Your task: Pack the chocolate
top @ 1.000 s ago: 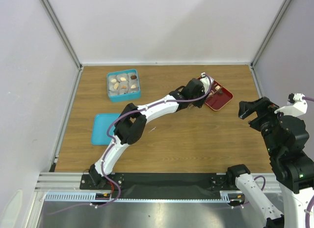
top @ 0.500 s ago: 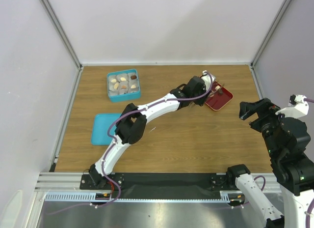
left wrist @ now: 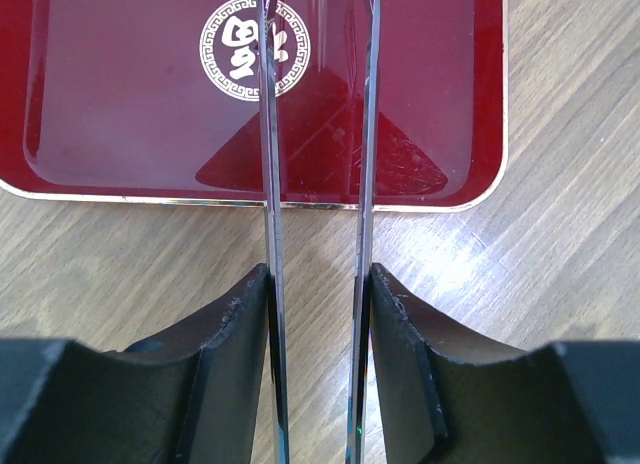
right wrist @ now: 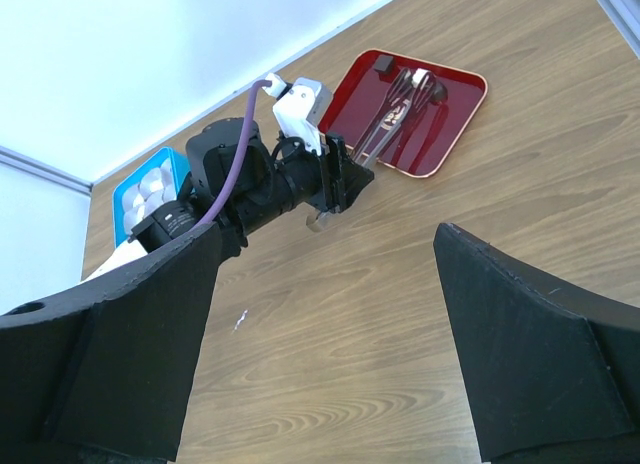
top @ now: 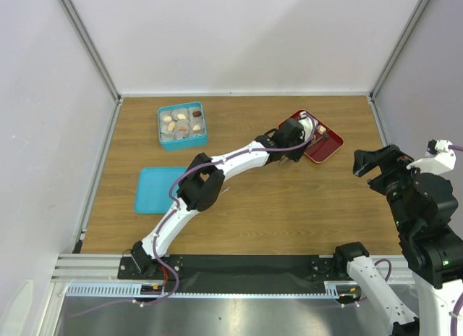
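Wood surface, two o'clock: tongs, clamped in left claw, shifted over red tray, pick-up likely next; right claw apart.

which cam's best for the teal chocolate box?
Top external: the whole teal box shows from above, chocolates inside. Right wrist catches only a corner of it behind the left arm. Left wrist doesn't show it.
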Available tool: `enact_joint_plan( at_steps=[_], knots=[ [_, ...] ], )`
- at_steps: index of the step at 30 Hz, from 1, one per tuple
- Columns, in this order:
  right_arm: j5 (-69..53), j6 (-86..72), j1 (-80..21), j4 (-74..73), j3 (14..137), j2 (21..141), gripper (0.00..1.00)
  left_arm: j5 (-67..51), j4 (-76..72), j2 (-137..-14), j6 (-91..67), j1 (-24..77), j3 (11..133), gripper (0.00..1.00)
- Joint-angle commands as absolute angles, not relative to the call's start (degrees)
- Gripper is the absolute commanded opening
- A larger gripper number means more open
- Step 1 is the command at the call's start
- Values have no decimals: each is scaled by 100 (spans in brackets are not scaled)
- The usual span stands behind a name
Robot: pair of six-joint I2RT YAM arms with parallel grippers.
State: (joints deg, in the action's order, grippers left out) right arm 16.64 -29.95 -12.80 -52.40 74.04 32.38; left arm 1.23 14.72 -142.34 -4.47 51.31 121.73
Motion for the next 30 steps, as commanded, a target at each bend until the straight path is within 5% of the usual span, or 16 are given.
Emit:
enact_joint_plan(
  at_steps=[1,30],
  knots=[
    [1793,-2936,-1292,-5115,7524,3217,94,44,1301,-14256,-466,5194,12516,47],
    [1837,-2874,-1292,-5036,7453,3243,94,-53,1151,-14440,-439,5265,12664,47]
  ],
)
